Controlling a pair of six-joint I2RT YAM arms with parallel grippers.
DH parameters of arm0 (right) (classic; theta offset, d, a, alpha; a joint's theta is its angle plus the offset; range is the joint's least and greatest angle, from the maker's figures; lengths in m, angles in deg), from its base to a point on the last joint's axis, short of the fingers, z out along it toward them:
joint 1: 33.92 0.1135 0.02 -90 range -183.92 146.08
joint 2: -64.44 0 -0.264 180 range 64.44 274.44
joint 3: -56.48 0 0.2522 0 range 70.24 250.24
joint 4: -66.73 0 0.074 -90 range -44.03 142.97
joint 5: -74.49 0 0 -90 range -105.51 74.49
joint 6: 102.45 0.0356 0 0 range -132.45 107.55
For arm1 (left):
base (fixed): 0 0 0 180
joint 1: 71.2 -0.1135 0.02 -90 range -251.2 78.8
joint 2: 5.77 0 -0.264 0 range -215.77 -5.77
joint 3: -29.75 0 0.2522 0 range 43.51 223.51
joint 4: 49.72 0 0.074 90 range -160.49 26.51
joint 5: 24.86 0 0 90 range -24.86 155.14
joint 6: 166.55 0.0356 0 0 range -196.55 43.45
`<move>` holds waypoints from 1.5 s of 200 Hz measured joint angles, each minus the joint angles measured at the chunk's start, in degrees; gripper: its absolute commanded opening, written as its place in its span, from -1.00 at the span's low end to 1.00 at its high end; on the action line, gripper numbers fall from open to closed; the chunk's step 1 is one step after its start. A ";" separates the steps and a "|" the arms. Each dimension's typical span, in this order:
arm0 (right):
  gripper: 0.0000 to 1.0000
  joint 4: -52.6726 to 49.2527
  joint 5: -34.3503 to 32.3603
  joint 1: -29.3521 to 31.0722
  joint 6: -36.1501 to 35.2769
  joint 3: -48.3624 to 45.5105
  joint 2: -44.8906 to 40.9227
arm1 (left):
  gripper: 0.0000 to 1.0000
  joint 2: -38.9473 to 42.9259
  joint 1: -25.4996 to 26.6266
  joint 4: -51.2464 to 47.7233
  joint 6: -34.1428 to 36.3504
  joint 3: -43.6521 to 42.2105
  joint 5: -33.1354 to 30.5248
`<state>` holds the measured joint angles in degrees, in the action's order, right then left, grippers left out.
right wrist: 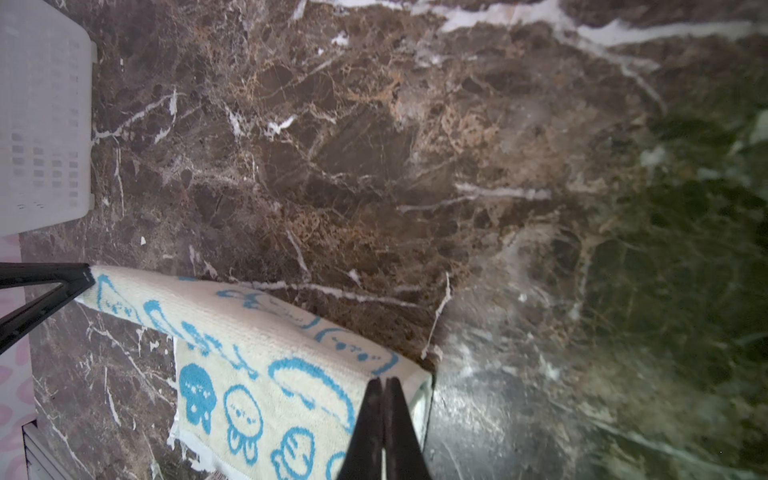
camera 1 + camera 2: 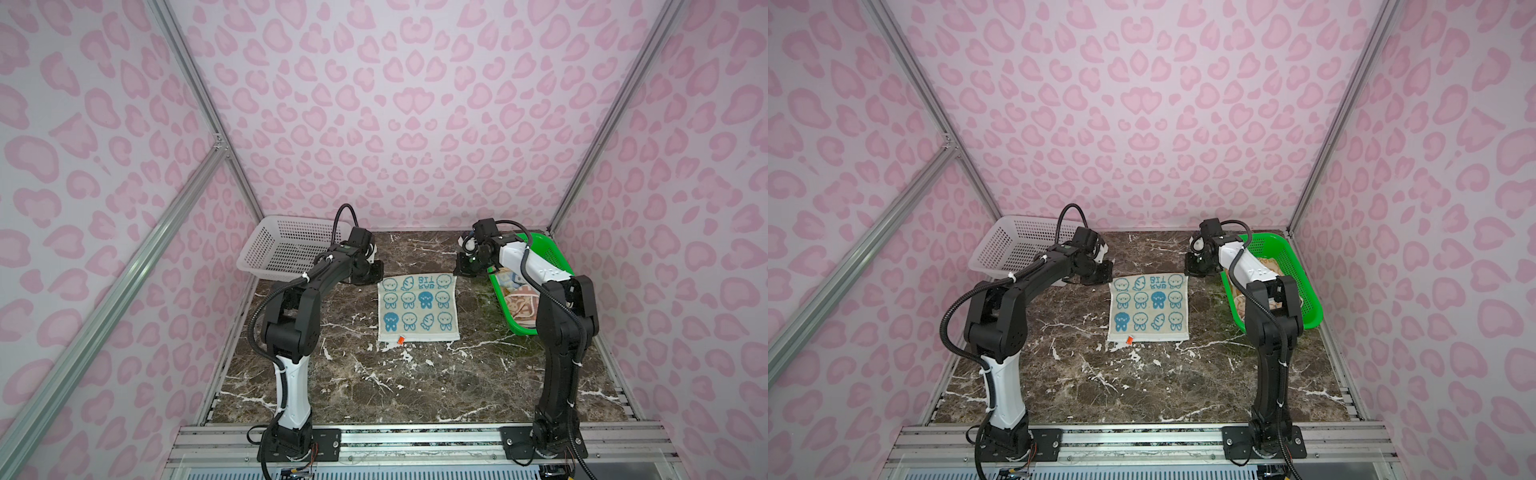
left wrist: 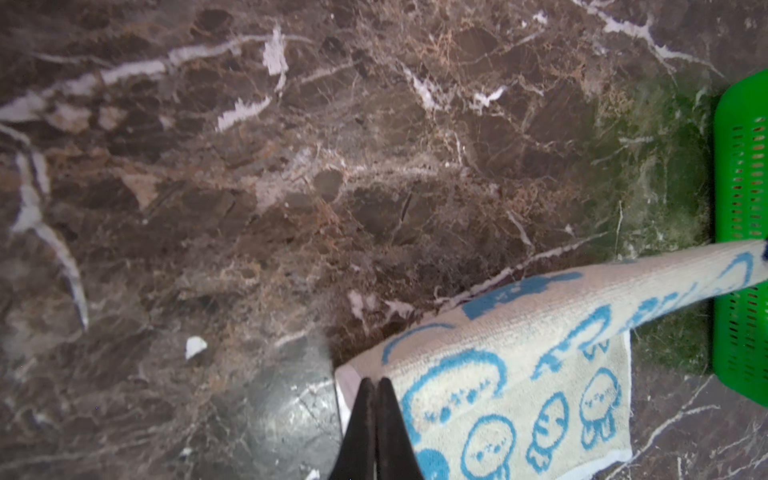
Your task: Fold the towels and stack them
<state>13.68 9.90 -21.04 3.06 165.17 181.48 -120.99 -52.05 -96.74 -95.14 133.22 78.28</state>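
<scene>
Two grippers work: left gripper (image 3: 376, 382) and right gripper (image 1: 383, 380) each clamp a far corner of the blue towel (image 2: 417, 307), lying mid table (image 2: 415, 382), far edge lifted; first fold seems begun, needing both corners carried evenly to the near hem

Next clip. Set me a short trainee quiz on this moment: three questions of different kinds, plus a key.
1. True or false: the blue-print towel lies inside a basket.
2. The left gripper and right gripper are each shut on: A) a corner of that towel B) a basket rim C) nothing.
3. Fill in: the other towels lie in the ___ basket.
Key: 1 false, it is on the table; 2 A; 3 green, the green basket.
</scene>
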 measured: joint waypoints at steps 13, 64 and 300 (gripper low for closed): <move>-1.00 0.96 -0.17 0.28 0.63 -3.63 -2.54 | -0.94 2.36 0.83 0.81 -1.77 -3.63 -1.14; -1.00 6.71 -0.37 3.26 4.63 -23.28 -11.58 | -0.94 8.26 3.08 4.98 -9.99 -19.71 -3.08; -1.00 9.31 0.59 1.73 8.17 -19.58 -8.79 | -0.94 6.27 3.13 2.84 -11.85 -13.03 -7.13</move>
<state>22.99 10.49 -19.31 11.23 145.59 172.69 -114.72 -48.92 -93.90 -106.98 120.19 71.16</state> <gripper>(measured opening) 0.052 0.052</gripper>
